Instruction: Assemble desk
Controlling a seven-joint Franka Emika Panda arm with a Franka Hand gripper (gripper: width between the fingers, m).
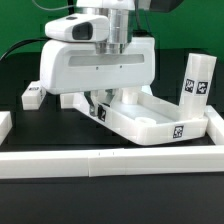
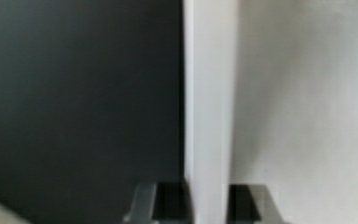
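Beneath the claw (image 1: pixel 97 106), desk top (image 1: pixel 150 124) sits half-hidden.

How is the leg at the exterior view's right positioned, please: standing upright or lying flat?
Upright. The leg stands on end, its long sides vertical, with its tag facing the camera.

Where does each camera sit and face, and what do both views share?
Exterior view: off the arm, looking slightly down at the large white plastic tray-like desk top over a low white border wall; the gripper shows.
Wrist view: on the wrist, looking along the dark fingertips at the desk top's edge.
Shared: gripper and desk top.
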